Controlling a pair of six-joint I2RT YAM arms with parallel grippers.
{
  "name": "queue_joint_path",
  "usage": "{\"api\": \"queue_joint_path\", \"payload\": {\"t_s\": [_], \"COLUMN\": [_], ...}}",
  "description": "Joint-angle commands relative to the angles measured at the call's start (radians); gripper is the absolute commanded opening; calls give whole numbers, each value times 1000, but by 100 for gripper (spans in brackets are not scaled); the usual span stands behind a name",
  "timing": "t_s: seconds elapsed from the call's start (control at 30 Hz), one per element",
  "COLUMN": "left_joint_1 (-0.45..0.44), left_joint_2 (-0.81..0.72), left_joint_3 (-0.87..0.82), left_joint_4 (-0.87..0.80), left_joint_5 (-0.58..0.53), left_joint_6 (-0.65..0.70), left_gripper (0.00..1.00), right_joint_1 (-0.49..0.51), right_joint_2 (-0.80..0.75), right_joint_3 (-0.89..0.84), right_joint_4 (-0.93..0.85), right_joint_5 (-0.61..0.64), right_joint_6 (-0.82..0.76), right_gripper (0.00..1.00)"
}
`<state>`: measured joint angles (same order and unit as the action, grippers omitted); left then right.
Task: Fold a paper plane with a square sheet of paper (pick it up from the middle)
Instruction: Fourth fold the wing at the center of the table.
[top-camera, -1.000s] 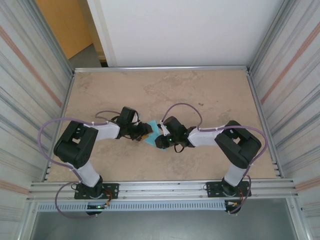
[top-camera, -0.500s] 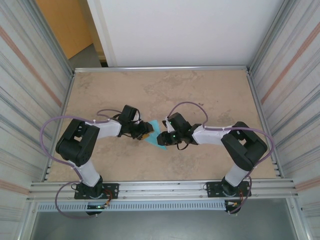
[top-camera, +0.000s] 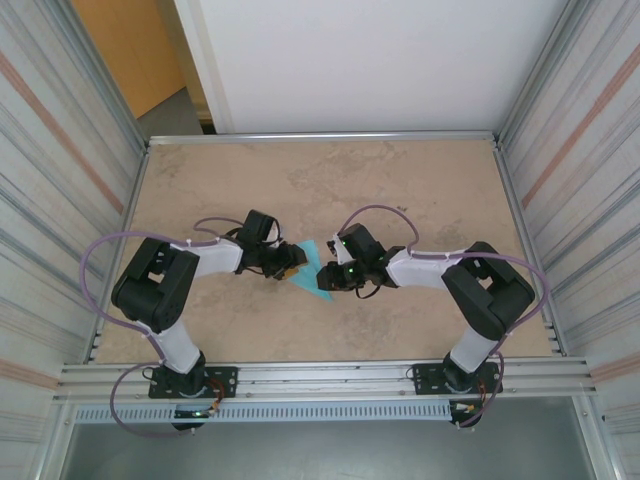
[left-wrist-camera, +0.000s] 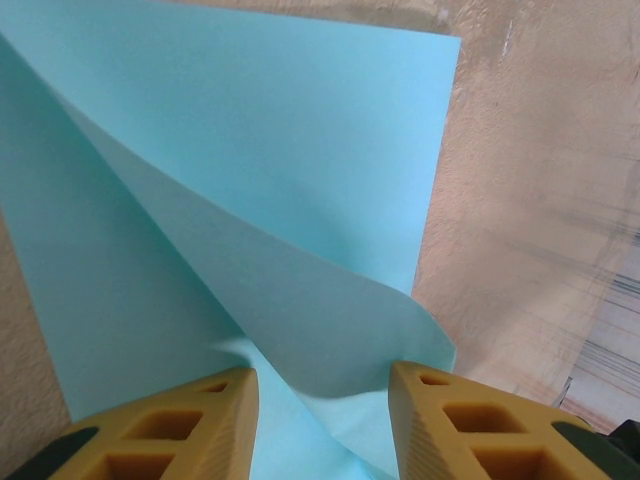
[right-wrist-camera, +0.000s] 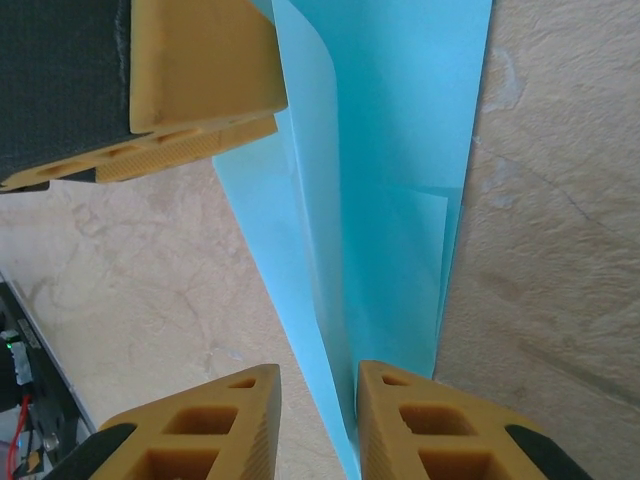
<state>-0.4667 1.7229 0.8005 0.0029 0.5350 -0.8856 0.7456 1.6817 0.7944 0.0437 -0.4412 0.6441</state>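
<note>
Mottled beige stone-look bench (top-camera: 400, 180), ribbed metal walls (top-camera: 60, 150). The thin light-blue square sheet of paper (top-camera: 310, 272) lies mid-bench, creased, one flap curling between the spread left fingers (left-wrist-camera: 170, 430); right fingers (right-wrist-camera: 430, 430), narrowly apart, straddle its folded edge

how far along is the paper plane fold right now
Late. Done: the thin light-blue square sheet of paper has one layer turned over itself, curved, not pressed flat. In hand: the left gripper and right gripper each straddle an edge, jaws apart. To do: finish the wings, pick it up from the middle; a pointed dart shape already shows.
</note>
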Motion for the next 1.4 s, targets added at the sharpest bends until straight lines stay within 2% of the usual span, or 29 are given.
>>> {"api": "queue_joint_path", "payload": {"t_s": [0.0,0.6,0.9,1.2,1.37], "left_joint_1": [-9,-9,-10,-10,-9], "left_joint_2": [23,35,35,-78,-142], "left_joint_3": [3,11,28,72,43], "left_joint_4": [-78,-99,-132,-107,-63], "left_joint_5": [3,13,13,42,48], "left_joint_6": [23,41,63,99,116], "left_gripper": [40,41,44,49,45], "right_joint_1": [-4,-14,-25,-36,-39], "right_joint_2": [18,70,76,73,79], "right_joint_3": [-11,-30,-47,-66,-65], "right_joint_4": [-20,-8,14,31,39], "right_joint_5": [-39,-71,-80,-81,-86], "right_joint_6": [-13,-18,-6,3,6], "right_gripper": [26,13,12,12,12]}}
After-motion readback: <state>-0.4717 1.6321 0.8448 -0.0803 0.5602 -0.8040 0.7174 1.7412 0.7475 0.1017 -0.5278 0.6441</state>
